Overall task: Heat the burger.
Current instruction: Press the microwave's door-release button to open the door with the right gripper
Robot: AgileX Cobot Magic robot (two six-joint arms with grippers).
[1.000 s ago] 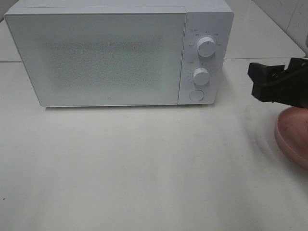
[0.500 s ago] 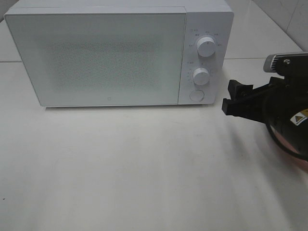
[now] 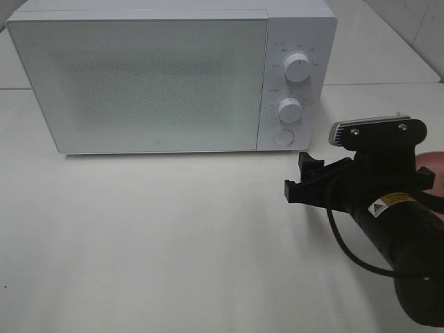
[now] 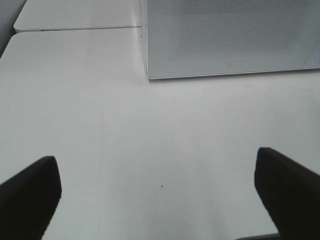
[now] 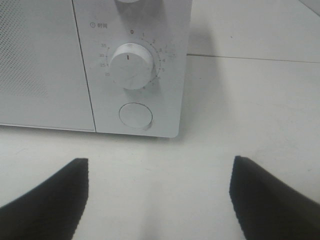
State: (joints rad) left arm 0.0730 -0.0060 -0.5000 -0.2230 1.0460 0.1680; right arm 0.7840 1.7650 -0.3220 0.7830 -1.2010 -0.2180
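white table (image 3: pixel 173 243), microwave (image 3: pixel 139 76) closed, r hand (image 3: pixel 300 177) spread near btn (image 3: pixel 282 137).

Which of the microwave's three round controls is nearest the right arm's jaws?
The flat round button at the panel's bottom, beneath the lower knob and upper knob.

White microwave (image 3: pixel 173 76) — door (image 3: pixel 139 87) finely dotted grey — white table (image 3: pixel 139 243), black right end effector (image 3: pixel 297 177), pink sliver, perhaps a plate (image 3: pixel 433 158).

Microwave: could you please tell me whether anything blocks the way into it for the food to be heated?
Yes: the microwave has its door shut, closing off the inside. The right tool, open and empty, faces the round button, with only bare table between them. The burger is not in view.
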